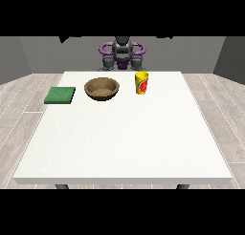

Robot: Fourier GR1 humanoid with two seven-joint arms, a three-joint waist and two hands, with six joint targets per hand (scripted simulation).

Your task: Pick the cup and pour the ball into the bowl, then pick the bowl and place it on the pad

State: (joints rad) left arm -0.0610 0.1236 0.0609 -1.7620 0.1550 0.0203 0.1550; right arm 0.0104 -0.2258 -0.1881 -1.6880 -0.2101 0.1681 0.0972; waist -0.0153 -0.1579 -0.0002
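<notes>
Three items line my desk's far edge; I'd grasp the light, rigid yellow cup point(141, 82) mid-wall, hands' state unseen.

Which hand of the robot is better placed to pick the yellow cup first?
Probably the robot's left hand, the one on the view's right side: the cup stands right of the bowl, toward that side. Neither hand is visible reaching yet.
</notes>
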